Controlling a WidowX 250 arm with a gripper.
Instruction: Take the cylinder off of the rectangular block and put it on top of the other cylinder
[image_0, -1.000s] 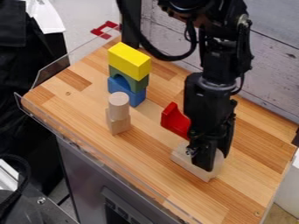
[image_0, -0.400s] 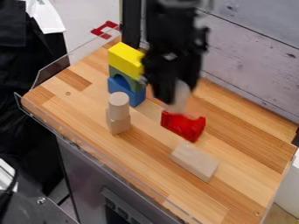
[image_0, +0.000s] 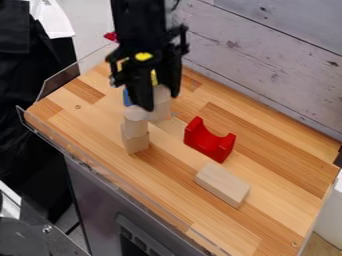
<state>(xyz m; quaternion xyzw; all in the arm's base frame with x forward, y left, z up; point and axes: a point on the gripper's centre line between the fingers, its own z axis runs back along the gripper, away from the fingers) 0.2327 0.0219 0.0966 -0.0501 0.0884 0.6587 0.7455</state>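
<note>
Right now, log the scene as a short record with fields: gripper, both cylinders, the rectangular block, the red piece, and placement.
gripper: black, closed on a cylinder
held cylinder: pale, beside the standing one's top in view
other cylinder: upright on a small block
rectangular block: lying flat, nothing on top
red piece: notched, on the wooden top
placement: not yet done

The bench (image_0: 280, 150) is striped wood, smooth with a soft sheen, edged by a glossy guard (image_0: 61, 82) that looks like clear plastic. The pale block (image_0: 222, 185) and lower cylinder (image_0: 136, 127) look like bare, matt wood; the red block (image_0: 210, 146) is smooth and glossier, against rough wooden boards (image_0: 267, 55).
</note>
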